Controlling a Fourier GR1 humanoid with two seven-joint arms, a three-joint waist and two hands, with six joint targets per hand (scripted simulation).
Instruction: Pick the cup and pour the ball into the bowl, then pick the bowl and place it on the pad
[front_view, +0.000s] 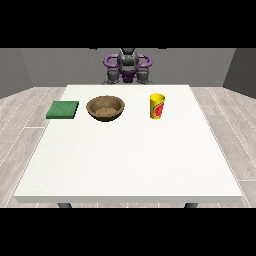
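Step 1 not begun. Cup (157, 106) upright on surface (130, 160), bowl (105, 108) and pad (62, 109) alongside, all well apart from fingers. Hands unseen; finger state can't tell. Next: reach for cup.

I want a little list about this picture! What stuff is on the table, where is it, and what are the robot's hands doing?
table: white table, robot behind its far edge
cup: yellow cup with red markings, upright, towards the view's right
bowl: brown bowl, upright, near the middle, apart from the cup
pad: green pad, flat, at the view's left, beside the bowl
ball: not visible from here
hands: none shows over the table
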